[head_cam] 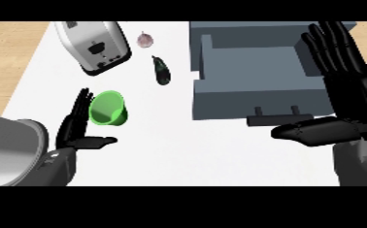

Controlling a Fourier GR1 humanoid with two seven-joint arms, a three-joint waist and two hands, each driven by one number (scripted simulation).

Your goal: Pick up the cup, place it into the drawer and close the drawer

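Cup [109,108], bright green, stands upright on the white counter [186,149] in the head view, its open mouth turned up toward the viewer. It sits at the left side of the counter, well apart from the drawer. The left hand [75,125] is just beside it on the cup's left, fingers straight and pointing up the view, thumb stuck out to the right below the cup; the fingers lie along the cup's rim but do not curl round it, so the hand is released and holds nothing.

The grey drawer [251,103] stands pulled out at the right half of the view, its open box bare inside, with a dark handle [276,118] on its near front wall. The right hand [333,86] shows at the right edge over the drawer's right side, fingers straight and spread upward, thumb stretched left near the handle; it is also released.

Farther back a silver toaster [93,45] lies at an angle, with a dark eggplant [162,70] and a pale garlic bulb [145,40] between it and the drawer.
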